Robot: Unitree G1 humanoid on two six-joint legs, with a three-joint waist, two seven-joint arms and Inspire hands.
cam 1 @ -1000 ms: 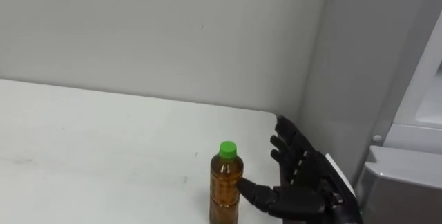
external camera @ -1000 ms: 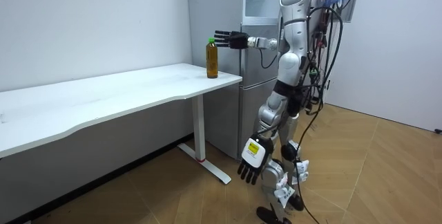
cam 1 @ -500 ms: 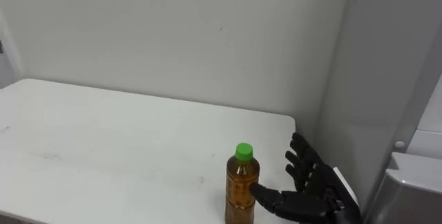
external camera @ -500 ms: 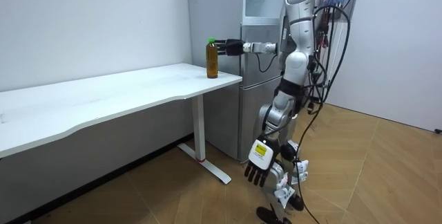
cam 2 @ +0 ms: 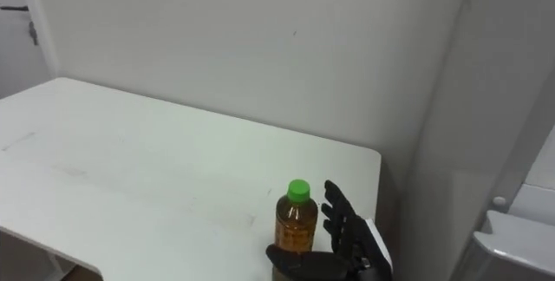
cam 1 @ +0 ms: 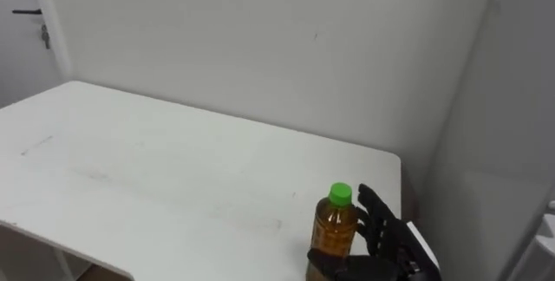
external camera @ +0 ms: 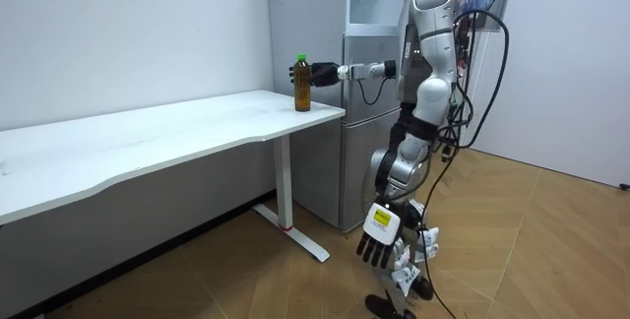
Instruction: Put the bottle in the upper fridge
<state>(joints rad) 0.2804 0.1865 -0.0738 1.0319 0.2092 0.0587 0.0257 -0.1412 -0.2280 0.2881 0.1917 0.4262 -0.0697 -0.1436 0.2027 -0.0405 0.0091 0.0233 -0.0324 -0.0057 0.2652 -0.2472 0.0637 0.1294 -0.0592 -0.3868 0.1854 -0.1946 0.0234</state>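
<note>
An amber bottle (cam 1: 333,231) with a green cap (cam 2: 298,190) stands upright near the right end of the white table (cam 1: 173,177), close to its front edge. My right hand (cam 1: 386,242) is against the bottle's right side. Its fingers (cam 2: 340,220) rise fairly straight behind and beside the bottle, while the thumb (cam 2: 299,261) reaches across the front of its middle. The hand is open around the bottle. In the room view I stand beside the grey fridge (external camera: 366,112), right arm stretched to the bottle (external camera: 302,83). My left hand (external camera: 378,246) hangs open by my leg.
The fridge's grey side (cam 1: 512,125) rises just right of the table, with a narrow gap between them. A plain wall runs behind the table. A door with a handle (cam 1: 44,34) shows at the far left. The table's left stretch (external camera: 118,147) lies bare.
My right hand has moved left from beside the bottle until thumb and fingers bracket it. The head camera has shifted, showing more of the table's left. My left arm swung slightly.
</note>
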